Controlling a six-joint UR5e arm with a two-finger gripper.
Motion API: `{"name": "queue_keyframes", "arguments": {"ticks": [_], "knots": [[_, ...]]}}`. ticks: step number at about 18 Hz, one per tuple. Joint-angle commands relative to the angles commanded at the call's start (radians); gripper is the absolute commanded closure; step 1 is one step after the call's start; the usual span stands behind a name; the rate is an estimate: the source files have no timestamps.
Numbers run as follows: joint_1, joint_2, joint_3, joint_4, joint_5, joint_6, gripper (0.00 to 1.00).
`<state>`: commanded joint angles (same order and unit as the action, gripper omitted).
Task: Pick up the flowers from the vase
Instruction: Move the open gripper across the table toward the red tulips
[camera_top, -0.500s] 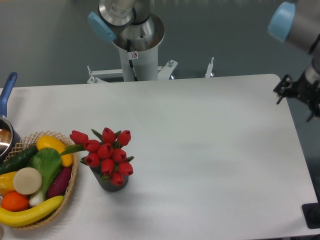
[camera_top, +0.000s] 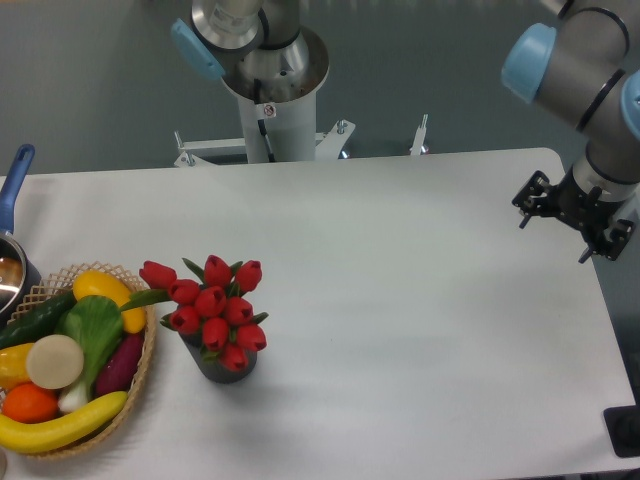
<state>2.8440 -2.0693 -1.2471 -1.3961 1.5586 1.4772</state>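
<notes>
Flowers (camera_top: 212, 306) stand in the vase (camera_top: 219, 361) on the left part of the table (camera_top: 400, 300), just right of a basket: a tight bunch of red tulip buds with green leaves poking out between them, spreading wider than the vase below. One bud and a leaf lean left over the basket's rim. The vase is short, dark grey and mostly hidden under the blooms, only its lower wall showing.

The arm (camera_top: 580, 70) comes in from the upper right, grey with pale blue caps on its joints, bent down over the table's right edge. Its gripper (camera_top: 572, 208) hangs there, well apart from the flowers, with the whole bare stretch of tabletop between them. It is dark and seen at an angle, and the jaws are spread wide open; nothing is in them.

The basket (camera_top: 140, 375) is woven wicker, full of fruit and vegetables: a banana (camera_top: 60, 425), cucumber (camera_top: 35, 318), an orange (camera_top: 28, 402). At the far left edge sits a pan (camera_top: 12, 270) with a blue handle. Behind the table, the arm's base post (camera_top: 270, 100) rises.
</notes>
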Motion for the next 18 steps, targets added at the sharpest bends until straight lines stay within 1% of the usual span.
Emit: {"name": "queue_keyframes", "arguments": {"ticks": [3,5,7,8,9,11,12,14,16,18], "knots": [[-0.026,0.003,-0.009,0.06,-0.002,0.011,0.0],[-0.026,0.021,-0.021,0.086,-0.008,0.002,0.0],[-0.014,0.032,-0.025,0.077,-0.031,0.0,0.0],[-0.009,0.031,-0.028,0.077,-0.058,0.0,0.0],[0.001,0.032,-0.044,0.075,-0.095,0.0,0.0],[0.009,0.064,-0.138,0.091,-0.2,-0.003,0.0],[0.011,0.089,-0.181,0.113,-0.253,-0.003,0.0],[0.011,0.135,-0.283,0.179,-0.31,-0.002,0.0],[0.023,0.191,-0.401,0.257,-0.356,0.002,0.0],[0.038,0.254,-0.503,0.308,-0.435,0.008,0.0]]}}
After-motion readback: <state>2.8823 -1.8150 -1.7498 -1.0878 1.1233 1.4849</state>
